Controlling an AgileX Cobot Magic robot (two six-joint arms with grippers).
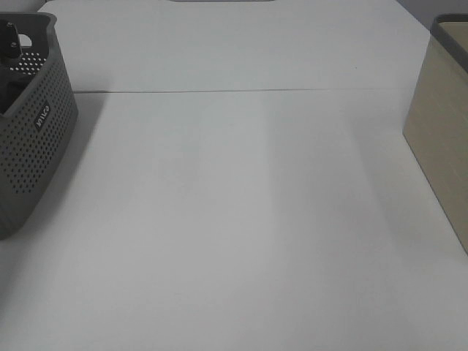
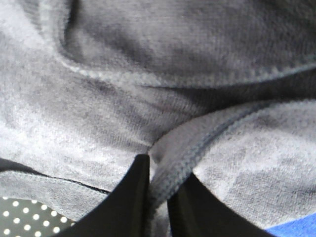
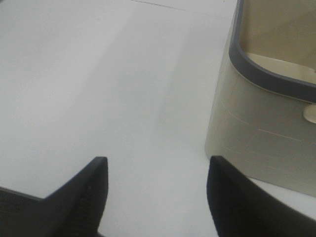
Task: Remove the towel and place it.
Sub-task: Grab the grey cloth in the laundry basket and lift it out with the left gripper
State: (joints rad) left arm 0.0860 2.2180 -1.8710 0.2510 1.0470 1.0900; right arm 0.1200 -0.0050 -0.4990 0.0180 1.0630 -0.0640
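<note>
Pinching a hemmed fold of the towel, the left pincer has its two black fingers drawn almost together, with the thick grey edge squeezed between them. The towel fills nearly the whole left wrist view in rumpled charcoal folds. It lies in the grey perforated basket, whose dotted wall shows just beside the fingers. A strip of blue cloth shows at the towel's edge. The basket stands at the left edge of the white surface, and from the high camera the towel itself cannot be made out. The right pincer hangs over the surface with its fingers spread wide and nothing between them. It is near a beige bin with a dark grey rim, which stands at the right edge.
</note>
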